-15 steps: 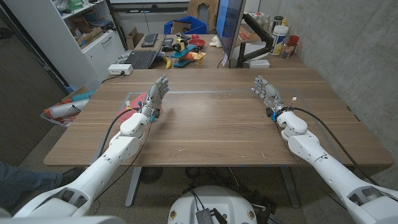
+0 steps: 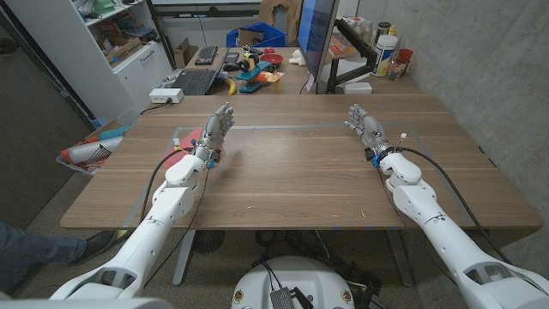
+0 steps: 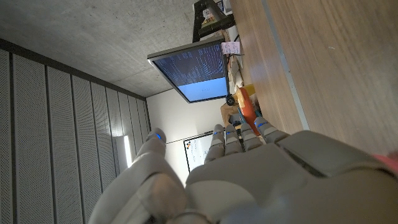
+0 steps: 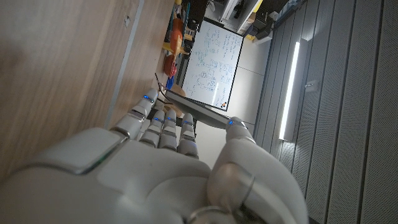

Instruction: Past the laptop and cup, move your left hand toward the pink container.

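Left robot hand (image 2: 216,133), white, fingers apart & straight, holding nothing, over far-left part of wooden table (image 2: 292,184)

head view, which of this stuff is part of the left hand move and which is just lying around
For the job:
- left hand, open, fingers apart, over the left part of the wooden table

Just lying about:
- right hand, open, waiting on the other side
- monitor behind the table
- blue bin
- white power strip
- white bottle
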Controlling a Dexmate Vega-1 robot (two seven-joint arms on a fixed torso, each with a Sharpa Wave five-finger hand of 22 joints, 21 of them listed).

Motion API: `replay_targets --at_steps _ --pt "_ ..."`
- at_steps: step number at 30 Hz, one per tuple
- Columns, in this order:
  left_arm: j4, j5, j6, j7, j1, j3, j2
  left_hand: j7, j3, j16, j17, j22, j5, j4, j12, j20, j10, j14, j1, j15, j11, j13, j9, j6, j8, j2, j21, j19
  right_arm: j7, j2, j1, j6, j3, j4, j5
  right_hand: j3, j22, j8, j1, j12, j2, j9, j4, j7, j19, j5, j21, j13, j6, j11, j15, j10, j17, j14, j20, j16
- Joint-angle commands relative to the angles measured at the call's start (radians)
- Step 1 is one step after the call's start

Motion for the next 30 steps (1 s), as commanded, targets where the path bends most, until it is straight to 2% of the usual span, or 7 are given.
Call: replay_targets --at_steps 1,13,30 --pt "0.002 0.108 0.034 -0.083 0.005 -0.113 -0.099 0.007 0.007 0.007 0.002 0.002 0.005 0.002 0.004 0.0 0.002 0.0 0.009 0.01 0.01 0.002 0.004 0.001 0.007 0.001 0.0 -0.006 0.052 0.084 -0.019 -0.036 0.093 -0.014 -0.093 0.006 0.005 0.003 0.008 0.004 0.001 0.006 0.0 0.002 0.01 0.006 0.001 0.002 0.007 -0.004 0.001 0.01 0.002 0.011 -0.003 0.003" --pt "-0.017 0.154 0.051 -0.115 0.009 -0.155 -0.134 0.007 0.008 0.007 0.002 0.002 0.004 -0.001 0.005 -0.004 0.001 0.0 0.012 0.011 0.01 0.001 0.004 0.001 0.006 0.004 -0.004 -0.005 0.081 0.126 -0.018 -0.047 0.129 -0.006 -0.134 0.005 0.005 0.002 0.007 0.003 0.001 0.006 0.0 0.002 0.011 0.005 -0.002 0.002 0.008 -0.005 0.001 0.012 0.002 0.012 -0.002 0.003" --pt "-0.052 0.188 0.052 -0.136 0.027 -0.173 -0.155 0.007 0.009 0.007 0.002 0.003 0.002 -0.004 0.004 -0.003 0.001 0.0 0.015 0.01 0.012 0.001 0.004 0.0 0.006 0.006 -0.009 -0.005 0.104 0.151 -0.014 -0.054 0.153 0.005 -0.165 0.004 0.005 0.002 0.007 0.002 0.002 0.006 -0.001 0.001 0.012 0.005 -0.007 0.002 0.01 -0.005 0.001 0.013 0.0 0.012 -0.002 0.002"
